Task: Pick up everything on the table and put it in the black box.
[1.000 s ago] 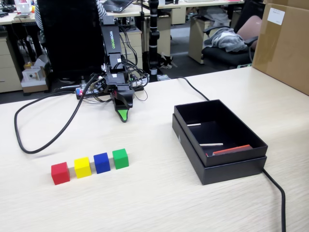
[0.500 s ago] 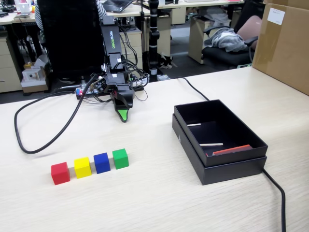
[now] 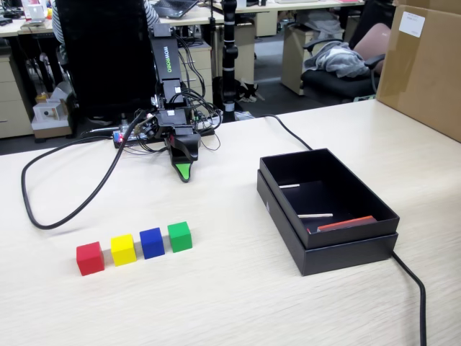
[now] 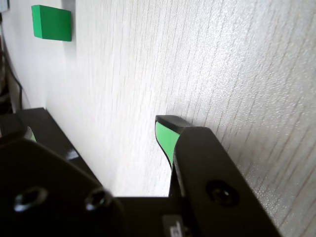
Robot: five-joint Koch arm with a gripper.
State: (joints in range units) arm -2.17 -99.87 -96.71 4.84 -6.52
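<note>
Cubes: red cube (image 3: 89,257), yellow cube (image 3: 122,249), blue cube (image 3: 152,242) and green cube (image 3: 179,236) sit in a tight row on the near left of the table (image 3: 223,303), none lifted.
Black box (image 3: 328,241): near right, well apart from the row; it holds flat scraps but no cube.
Change: nothing has moved over the last second; arm and cubes stand as before.
Meaning: the task looks unstarted, all four cubes left to carry.
Gripper (image 3: 184,173): tip down on the table, far behind the row; two green-lined tips show, standing apart, so it is open.
Surface: pale wood grain, crossed by a black cable (image 3: 68,205).
Room: office desks and a brown carton (image 3: 425,68) at far right.
</note>
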